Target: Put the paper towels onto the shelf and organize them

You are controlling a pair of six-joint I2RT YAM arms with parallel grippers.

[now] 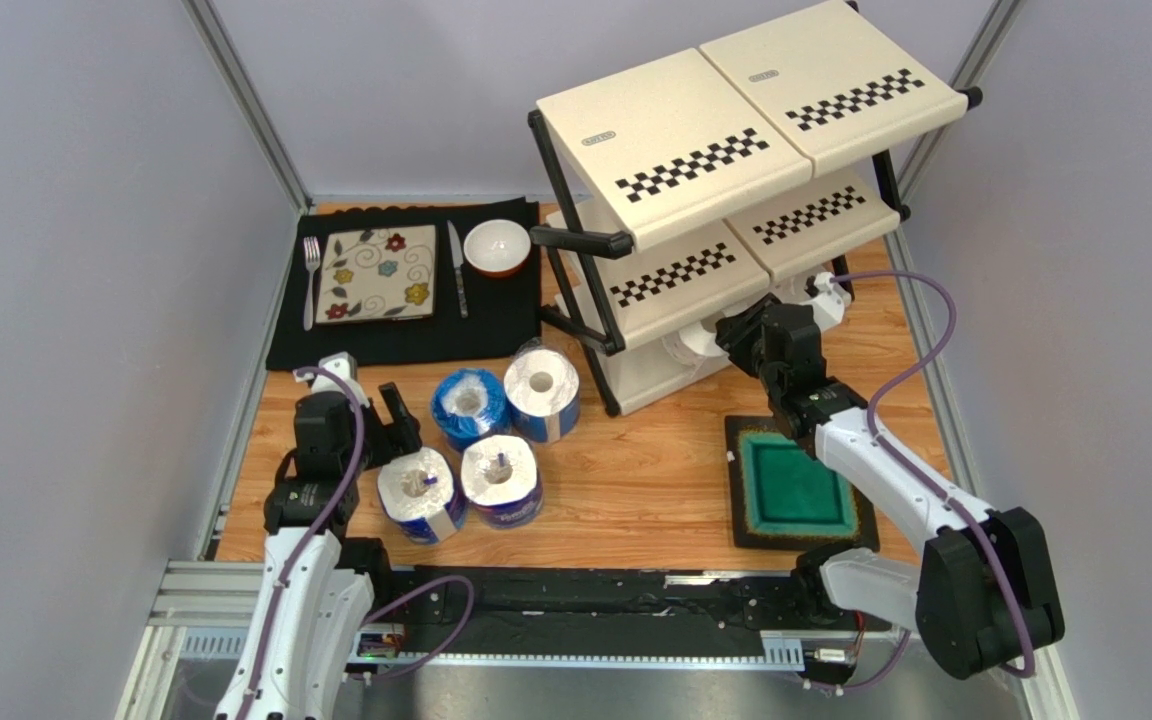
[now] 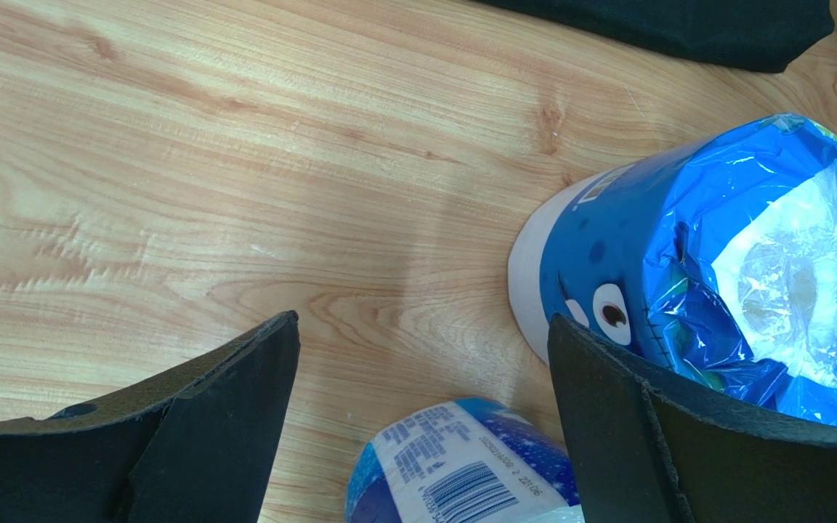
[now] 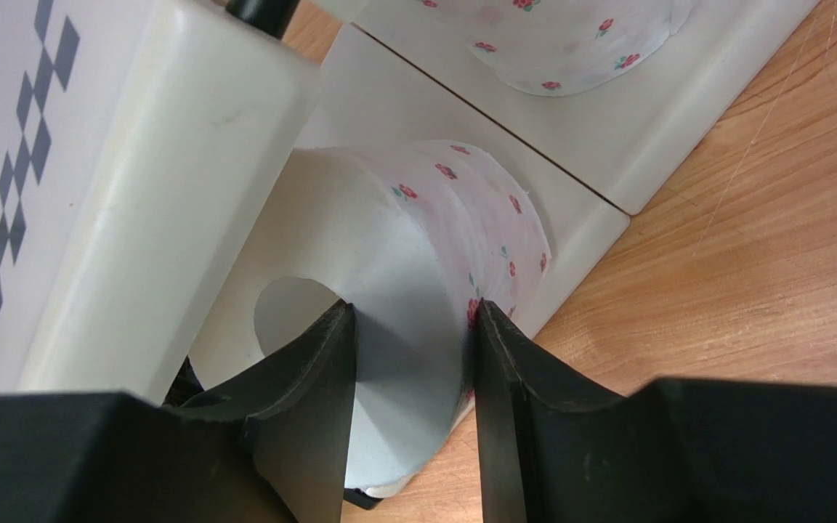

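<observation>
While right pincer (image 3: pixel 412 318) pinches wall of flowered white roll (image 3: pixel 467 207) at bottom tier of shelf (image 3: pixel 150 185), advice: push roll fully inside tier edge before release. Left pincer (image 2: pixel 421 332) gapes wide, empty, beside four blue-wrapped rolls (image 1: pixel 470 405) on tabletop (image 2: pixel 226 163) left of shelf.

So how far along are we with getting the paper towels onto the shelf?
One flower-printed white roll already sits on the shelf's bottom tier. The right gripper is pinching a second white roll by its wall at the same tier. Four blue-wrapped rolls stand on the table by the open left gripper, so most of the job is left.
</observation>
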